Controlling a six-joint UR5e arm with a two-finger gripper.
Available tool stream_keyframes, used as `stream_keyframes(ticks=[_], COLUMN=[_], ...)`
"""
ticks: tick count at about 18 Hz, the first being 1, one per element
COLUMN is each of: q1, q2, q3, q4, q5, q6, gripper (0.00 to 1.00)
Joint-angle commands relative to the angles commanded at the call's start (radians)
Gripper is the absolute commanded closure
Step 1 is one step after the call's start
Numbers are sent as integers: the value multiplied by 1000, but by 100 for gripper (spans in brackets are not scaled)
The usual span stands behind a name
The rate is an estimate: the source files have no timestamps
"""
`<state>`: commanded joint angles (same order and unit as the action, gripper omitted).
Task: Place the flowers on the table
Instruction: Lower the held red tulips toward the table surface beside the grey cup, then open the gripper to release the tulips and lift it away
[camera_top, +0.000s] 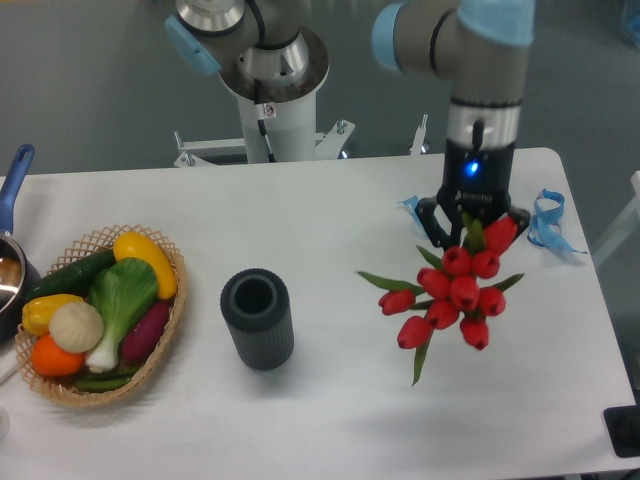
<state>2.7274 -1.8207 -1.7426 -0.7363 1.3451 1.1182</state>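
Note:
The flowers (452, 295), a bunch of red tulips with green leaves, hang low over the right part of the white table (330, 400), heads toward the front edge. My gripper (471, 229) stands right behind and above them, shut on the stems, which are mostly hidden under the fingers. One long leaf points down toward the table's front. Whether the tulip heads touch the tabletop I cannot tell.
A dark ribbed cylindrical vase (258, 318) stands upright at the table's middle. A wicker basket of vegetables (100, 312) sits at the left, with a blue-handled pot (12, 250) at the left edge. Blue ribbon (547, 220) lies at the right, behind the gripper.

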Motion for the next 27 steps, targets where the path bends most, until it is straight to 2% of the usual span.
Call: stream_keyframes(ticks=[5,8,13,19,24,26,27], q1=[-61,-115,-129,-143,-146,-146,-146], q2=[-92,-167,-222,-247,-241,-239,-235], q3=[21,46,66,77,69,67,77], q4=[2,3,5,5,6,8,9], q5=[158,246,240,240,240,240,240], q6=[42,35,28,26,28,35,35], gripper=[72,72,72,70,45,11,0])
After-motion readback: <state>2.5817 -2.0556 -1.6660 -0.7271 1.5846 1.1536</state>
